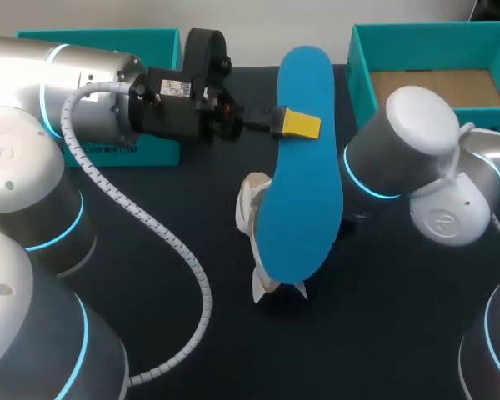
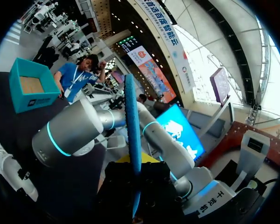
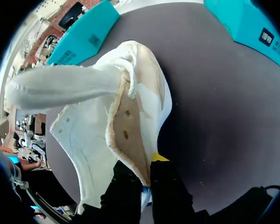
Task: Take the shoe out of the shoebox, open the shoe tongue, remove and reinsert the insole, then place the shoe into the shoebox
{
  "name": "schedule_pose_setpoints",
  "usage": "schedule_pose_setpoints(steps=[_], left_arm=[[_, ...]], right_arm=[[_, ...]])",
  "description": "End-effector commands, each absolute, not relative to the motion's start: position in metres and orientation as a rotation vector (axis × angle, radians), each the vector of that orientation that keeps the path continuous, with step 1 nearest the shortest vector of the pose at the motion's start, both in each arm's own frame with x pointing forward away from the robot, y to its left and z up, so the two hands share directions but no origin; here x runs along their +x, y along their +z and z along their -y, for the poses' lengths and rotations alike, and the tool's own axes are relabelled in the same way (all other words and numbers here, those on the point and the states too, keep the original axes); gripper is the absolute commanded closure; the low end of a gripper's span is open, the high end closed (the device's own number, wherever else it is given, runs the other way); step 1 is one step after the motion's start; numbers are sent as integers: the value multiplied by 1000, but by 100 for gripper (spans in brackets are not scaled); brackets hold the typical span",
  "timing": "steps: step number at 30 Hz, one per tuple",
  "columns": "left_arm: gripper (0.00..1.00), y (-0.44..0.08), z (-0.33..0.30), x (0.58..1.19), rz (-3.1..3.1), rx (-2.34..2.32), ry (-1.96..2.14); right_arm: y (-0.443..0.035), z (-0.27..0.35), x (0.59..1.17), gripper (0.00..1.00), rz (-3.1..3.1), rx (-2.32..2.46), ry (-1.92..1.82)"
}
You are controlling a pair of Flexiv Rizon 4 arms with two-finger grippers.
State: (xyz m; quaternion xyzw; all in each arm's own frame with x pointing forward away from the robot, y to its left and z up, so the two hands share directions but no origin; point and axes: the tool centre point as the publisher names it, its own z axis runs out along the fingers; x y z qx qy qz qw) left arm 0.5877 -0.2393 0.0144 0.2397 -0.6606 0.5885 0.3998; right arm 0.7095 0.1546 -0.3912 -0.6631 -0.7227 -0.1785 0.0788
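Left claw (image 1: 293,123) is clamped on the level blue insole (image 1: 304,192), which hides its second finger and most of the white shoe (image 1: 252,218) at mid-desk (image 1: 150,275). Right claw (image 3: 147,175) pinches the shoe's collar.

Dark table (image 1: 383,333), 2 teal boxes on it, both at the far edge. Right box (image 1: 360,92) is open, brown floor showing. Left box (image 1: 154,154) sits half hidden behind the arm. White shoe (image 1: 252,217) is over the middle (touching the top or not, can't tell).
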Motion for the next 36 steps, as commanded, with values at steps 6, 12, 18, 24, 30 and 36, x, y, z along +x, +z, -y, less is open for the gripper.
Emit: schedule_pose_setpoints(steps=[6, 12, 18, 24, 30, 36], left_arm=[[100, 13, 240, 586, 1671, 609, 1490], [100, 13, 240, 586, 1671, 609, 1490], [100, 13, 240, 586, 1671, 609, 1490], [100, 13, 240, 586, 1671, 609, 1490], [100, 13, 240, 586, 1671, 609, 1490], [100, 13, 240, 586, 1671, 609, 1490]], right_arm=[[-392, -152, 707, 4, 2121, -2001, -575], [-366, -145, 701, 0, 2074, -2021, -610], [-341, -136, 696, 0, 1994, -1962, -700], [-321, -124, 691, 0, 1921, -1829, -823], [-317, -124, 692, 0, 1919, -1796, -827], [-317, -124, 692, 0, 1919, -1796, -827]])
